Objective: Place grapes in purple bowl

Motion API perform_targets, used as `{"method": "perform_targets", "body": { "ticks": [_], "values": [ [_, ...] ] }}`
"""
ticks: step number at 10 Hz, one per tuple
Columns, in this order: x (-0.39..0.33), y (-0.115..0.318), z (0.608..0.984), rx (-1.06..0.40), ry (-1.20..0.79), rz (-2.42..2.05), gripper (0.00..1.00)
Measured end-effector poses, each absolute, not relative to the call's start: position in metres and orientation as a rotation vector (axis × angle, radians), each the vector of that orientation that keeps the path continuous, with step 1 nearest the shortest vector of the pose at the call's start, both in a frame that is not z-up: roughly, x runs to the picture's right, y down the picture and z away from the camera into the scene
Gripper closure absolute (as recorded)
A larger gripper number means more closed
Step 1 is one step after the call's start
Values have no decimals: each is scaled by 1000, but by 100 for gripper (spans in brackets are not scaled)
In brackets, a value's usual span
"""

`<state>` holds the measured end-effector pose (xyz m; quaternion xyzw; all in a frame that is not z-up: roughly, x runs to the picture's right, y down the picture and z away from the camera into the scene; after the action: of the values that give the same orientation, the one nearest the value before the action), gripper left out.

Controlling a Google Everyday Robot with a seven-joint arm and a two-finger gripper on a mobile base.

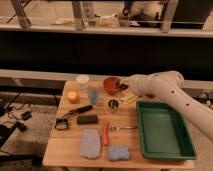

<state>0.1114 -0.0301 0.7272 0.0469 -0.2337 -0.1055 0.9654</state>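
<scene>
The claw [123, 88] sits at the round orange-red bowl's [111, 83] right rim by the dark reddish-purple grapes [120, 87]; its state cannot be told. The purple bowl is unseen, so the bunch may land in the wrong bowl.

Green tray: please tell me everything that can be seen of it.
The green tray is rectangular, with a raised rim and a flat floor, and looks like plastic. It lies flat on the right part of the wooden table, close to the table's right edge. Nothing shows inside it. The white arm runs along its far edge in the picture; the gripper is past its far left corner, by the orange-red bowl.
</scene>
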Motion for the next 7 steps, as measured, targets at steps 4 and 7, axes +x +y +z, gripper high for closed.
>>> {"method": "perform_targets", "body": {
  "ticks": [4, 7],
  "values": [
    [139, -37, 761, 94, -407, -179, 94],
    [164, -48, 786, 92, -358, -174, 94]
  ]
}}
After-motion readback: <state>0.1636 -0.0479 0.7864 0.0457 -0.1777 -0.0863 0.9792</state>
